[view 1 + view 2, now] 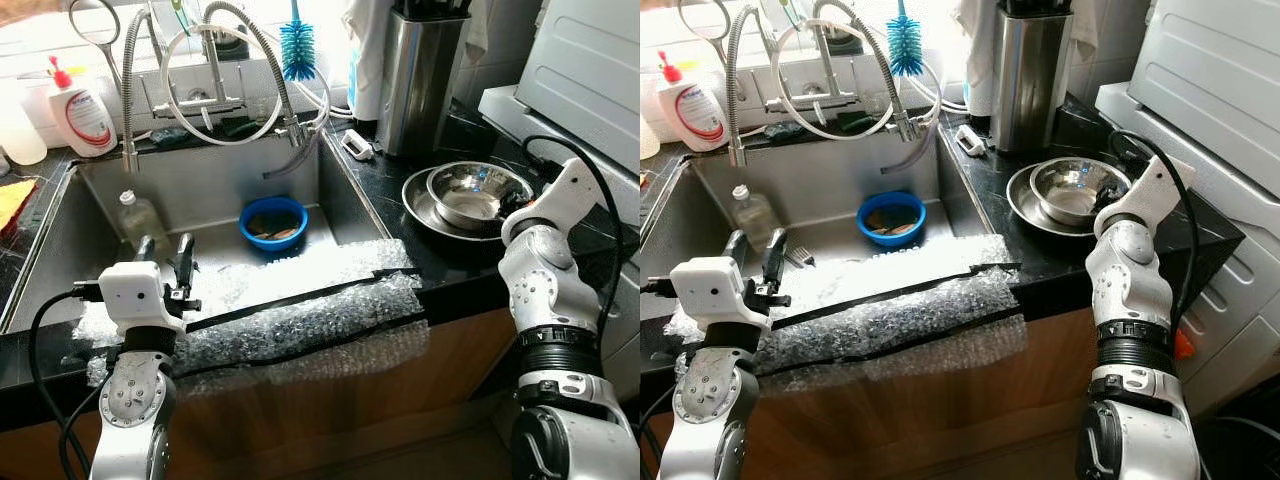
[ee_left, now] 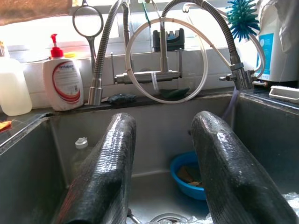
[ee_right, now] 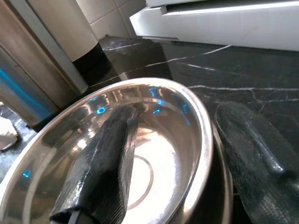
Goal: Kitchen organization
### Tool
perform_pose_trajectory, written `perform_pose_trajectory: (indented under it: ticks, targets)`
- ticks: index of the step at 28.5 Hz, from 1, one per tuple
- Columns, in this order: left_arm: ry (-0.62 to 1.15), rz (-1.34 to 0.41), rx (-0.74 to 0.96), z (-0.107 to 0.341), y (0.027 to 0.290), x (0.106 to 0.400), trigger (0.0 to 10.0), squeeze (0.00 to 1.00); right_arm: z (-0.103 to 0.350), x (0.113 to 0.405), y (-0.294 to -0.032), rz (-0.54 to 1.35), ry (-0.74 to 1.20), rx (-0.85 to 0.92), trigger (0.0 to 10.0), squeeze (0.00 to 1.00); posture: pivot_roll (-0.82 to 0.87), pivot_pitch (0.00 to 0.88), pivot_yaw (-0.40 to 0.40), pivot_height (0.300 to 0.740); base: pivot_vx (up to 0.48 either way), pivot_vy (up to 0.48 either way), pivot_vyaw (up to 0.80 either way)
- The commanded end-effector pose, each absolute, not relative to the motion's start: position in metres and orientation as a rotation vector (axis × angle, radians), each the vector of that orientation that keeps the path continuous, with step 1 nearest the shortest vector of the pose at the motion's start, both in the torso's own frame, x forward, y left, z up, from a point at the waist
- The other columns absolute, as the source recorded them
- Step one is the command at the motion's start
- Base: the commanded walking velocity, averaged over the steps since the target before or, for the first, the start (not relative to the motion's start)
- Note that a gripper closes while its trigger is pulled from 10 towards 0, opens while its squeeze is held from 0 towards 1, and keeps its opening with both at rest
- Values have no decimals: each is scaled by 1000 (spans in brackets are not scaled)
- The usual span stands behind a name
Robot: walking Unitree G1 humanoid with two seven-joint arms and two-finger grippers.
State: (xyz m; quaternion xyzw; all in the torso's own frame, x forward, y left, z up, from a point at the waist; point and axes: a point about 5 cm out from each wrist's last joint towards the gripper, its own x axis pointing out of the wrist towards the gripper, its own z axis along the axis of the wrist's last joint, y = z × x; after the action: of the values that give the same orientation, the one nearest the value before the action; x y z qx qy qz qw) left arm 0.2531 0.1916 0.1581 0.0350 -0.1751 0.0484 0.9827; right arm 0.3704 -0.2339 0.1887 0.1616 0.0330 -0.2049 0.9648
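A shiny steel bowl sits inside a wider steel dish on the black counter right of the sink. My right gripper is open and straddles the bowl's rim, one finger inside the bowl and the other finger outside it. My left gripper is open with nothing between its fingers, held over the front left of the steel sink. In the sink are a blue bowl with scraps and a clear plastic bottle.
Bubble wrap pads the sink's front edge. Faucet hoses loop above the sink, beside a blue brush. A steel canister stands behind the bowls. A white appliance is at the right, a soap bottle at the back left.
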Motion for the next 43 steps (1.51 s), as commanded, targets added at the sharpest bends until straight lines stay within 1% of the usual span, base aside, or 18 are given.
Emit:
perform_pose_trajectory:
  ticks: [1, 19, 28, 43]
  targets:
    - [-350, 101, 93, 159, 194, 253, 10000, 0, 185, 371, -233, -416, 91, 344, 10000, 0, -60, 0, 37, 740, 0, 0, 0]
    - [-359, 100, 99, 161, 192, 253, 10000, 0, 185, 375, -224, -365, 89, 372, 10000, 0, -57, 0, 38, 740, 0, 0, 0]
    - [-361, 84, 83, 161, 188, 255, 10000, 0, 190, 375, -224, -354, 66, 326, 10000, 0, -60, 0, 39, 740, 0, 0, 0]
    - [-355, 62, 77, 160, 185, 256, 10000, 0, 190, 376, -220, -334, 67, 302, 10000, 0, -57, 0, 39, 740, 0, 0, 0]
